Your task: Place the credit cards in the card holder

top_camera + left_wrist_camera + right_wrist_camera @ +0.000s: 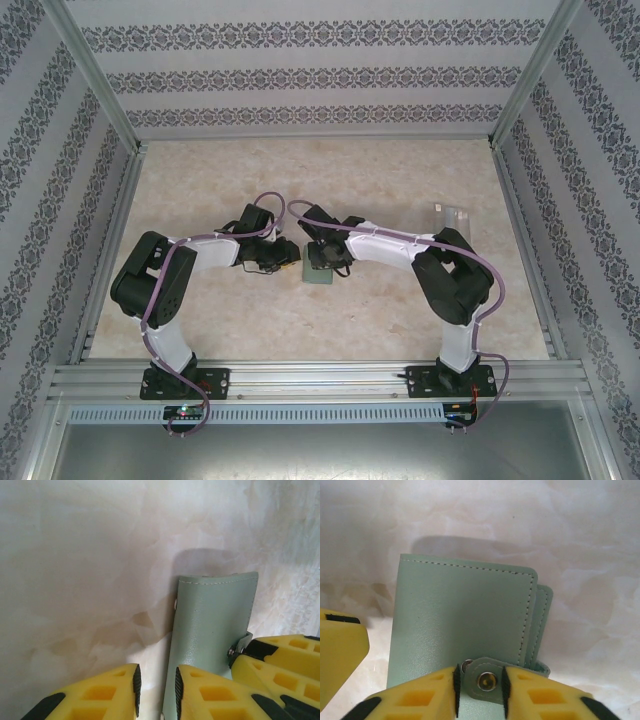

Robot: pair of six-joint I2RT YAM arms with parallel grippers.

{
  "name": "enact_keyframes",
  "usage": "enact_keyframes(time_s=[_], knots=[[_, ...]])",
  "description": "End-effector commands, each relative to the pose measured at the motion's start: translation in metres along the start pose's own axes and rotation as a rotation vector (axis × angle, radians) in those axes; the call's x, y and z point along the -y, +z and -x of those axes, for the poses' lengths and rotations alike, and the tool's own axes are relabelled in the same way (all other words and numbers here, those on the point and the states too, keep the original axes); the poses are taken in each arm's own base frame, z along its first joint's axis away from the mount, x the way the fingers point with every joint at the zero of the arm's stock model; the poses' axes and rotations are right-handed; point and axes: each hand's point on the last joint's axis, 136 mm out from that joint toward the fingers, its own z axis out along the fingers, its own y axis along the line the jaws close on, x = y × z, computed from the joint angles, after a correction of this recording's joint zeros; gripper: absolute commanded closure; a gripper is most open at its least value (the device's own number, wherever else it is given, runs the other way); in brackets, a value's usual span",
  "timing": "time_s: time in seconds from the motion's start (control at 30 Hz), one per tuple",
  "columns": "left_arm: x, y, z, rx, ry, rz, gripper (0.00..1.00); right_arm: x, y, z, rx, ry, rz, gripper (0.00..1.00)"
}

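There is one sage-green folding card holder [465,620] with one snap tab [486,681]. There are two yellow-fingered grippers, the left gripper [156,682] and the right gripper [479,685]. The thin pale credit cards [453,215] are too small to count.

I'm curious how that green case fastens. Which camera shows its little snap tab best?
The right wrist view: the snap tab sits close up, facing the camera, between the right fingers. The left wrist view catches it from the side, at the card holder edge. From the top external view, the tab is too small to tell.
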Motion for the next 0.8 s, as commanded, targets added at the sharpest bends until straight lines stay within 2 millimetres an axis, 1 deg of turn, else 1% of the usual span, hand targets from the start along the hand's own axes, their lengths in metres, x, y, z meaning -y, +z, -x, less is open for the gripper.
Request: enact_keyframes(time_s=[0.0,0.1,0.4,0.77], knots=[[0.003,-0.002,0.004,0.009,-0.003,-0.025,0.73,0.003,-0.001,0.001,0.006,-0.026,-0.053,0.76],[0.004,-0.002,0.004,0.010,0.000,-0.027,0.74,0.003,-0.004,0.003,0.016,-0.025,-0.051,0.83],[0.004,0.000,0.002,-0.004,0.004,-0.042,0.74,0.003,-0.011,0.007,0.032,-0.028,-0.042,1.00],[0.008,0.000,0.004,0.005,0.010,-0.051,0.74,0.001,-0.027,0.016,0.070,-0.029,-0.017,1.00]])
